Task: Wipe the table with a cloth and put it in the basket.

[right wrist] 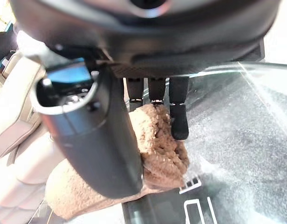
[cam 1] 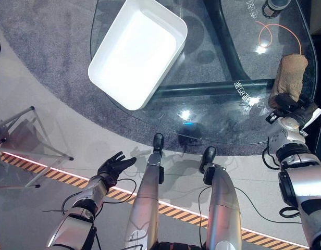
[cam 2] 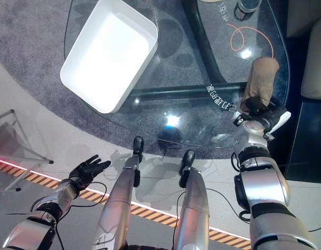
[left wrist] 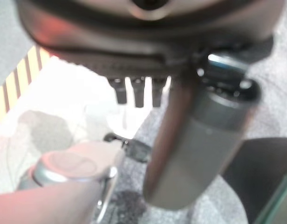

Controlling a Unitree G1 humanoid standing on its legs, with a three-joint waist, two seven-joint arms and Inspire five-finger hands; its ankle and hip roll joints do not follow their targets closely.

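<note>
A brown cloth [cam 1: 292, 72] lies bunched on the glass table [cam 1: 212, 117] near its right edge. My right hand [cam 1: 292, 105] grips the cloth's near end. In the right wrist view its fingers [right wrist: 179, 116] curl down into the cloth [right wrist: 160, 144] and the thumb [right wrist: 94, 140] closes against it. The white basket [cam 1: 134, 52] stands empty on the far left part of the table, well away from the cloth. My left hand [cam 1: 114, 165] hangs low over the floor on the left, fingers spread and holding nothing.
An orange cable loop [cam 1: 278, 32] and a dark cup [cam 1: 275, 6] sit on the table beyond the cloth. A cream seat [cam 2: 314, 57] stands right of the table. A metal folding stand [cam 1: 25, 138] and striped floor tape [cam 1: 51, 174] are at the left.
</note>
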